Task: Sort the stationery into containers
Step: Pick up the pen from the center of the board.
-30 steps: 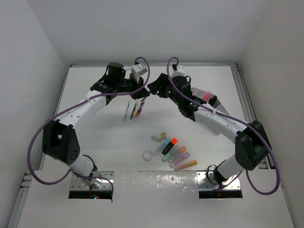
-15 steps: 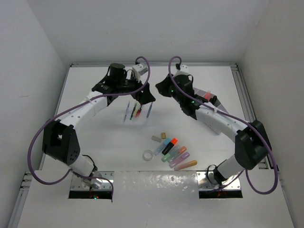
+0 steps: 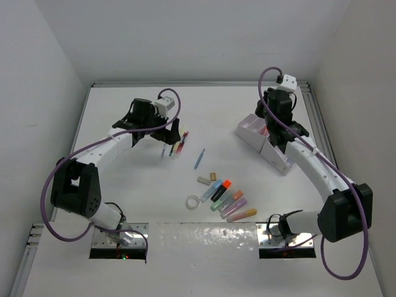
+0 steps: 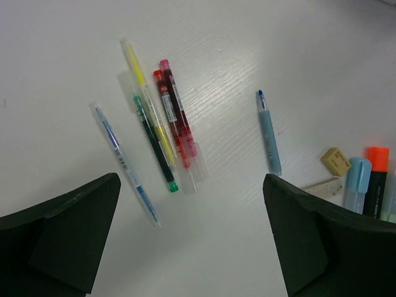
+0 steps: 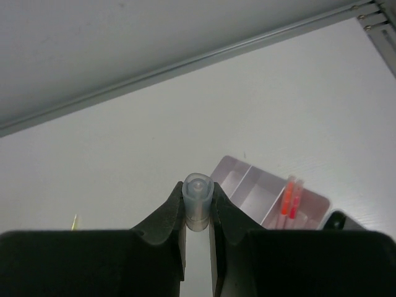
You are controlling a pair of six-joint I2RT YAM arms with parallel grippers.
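The small translucent bluish plastic cylinder (image 5: 198, 195) is pinched between the pads of my right gripper (image 5: 198, 213), jaws drawn narrow around it. I hold it in the air beside the pale lilac-white compartmented plastic organizer (image 5: 257, 189) at the right of the table. A second ago both my arms were nose to nose over the middle, the left clamped shut and the right wide. Now the right has closed and swung away, and my left gripper (image 4: 190, 204) stands wide open over the loose pens, holding nothing. Meanwhile a slim pale grey-blue pen (image 4: 268, 133) has landed alone on the table, its dark blue writing tip bare. I judge that I pulled off its cap and let the body fall, so the pen itself is no nearer a compartment and needs a fresh pick. I only see the cylinder end-on, though, so it may be longer than a cap. Its long axis points back at my wrist camera, along my fingers rather than across them. The fallen pen lies near-to-far, leaning slightly right, with the tip toward the far wall. Just left of it lies a fan of thin coloured pens (image 4: 161, 133). Toward my bases are a small beige eraser (image 4: 336, 161), the stubby pastel highlighters (image 3: 229, 199) and a clear tape ring (image 3: 193, 202). One organizer slot already holds orange and pink pens (image 5: 289, 199).
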